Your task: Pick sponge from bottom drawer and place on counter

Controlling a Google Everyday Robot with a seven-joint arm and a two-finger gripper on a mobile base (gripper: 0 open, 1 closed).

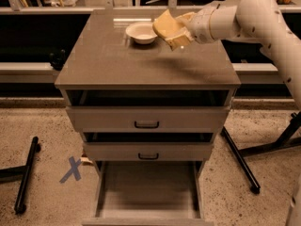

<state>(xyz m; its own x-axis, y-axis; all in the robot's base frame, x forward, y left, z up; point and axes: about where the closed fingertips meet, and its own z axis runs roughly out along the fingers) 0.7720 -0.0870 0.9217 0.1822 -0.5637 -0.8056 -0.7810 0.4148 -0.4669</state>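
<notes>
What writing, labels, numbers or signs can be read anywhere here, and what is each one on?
"X": a blue cross marked on the floor, left of the open bottom drawer; a mark, not a word.
Nothing else is readable: no text shows on the counter, the bowl or the gripper, which holds the sponge above the counter beside the bowl.
</notes>
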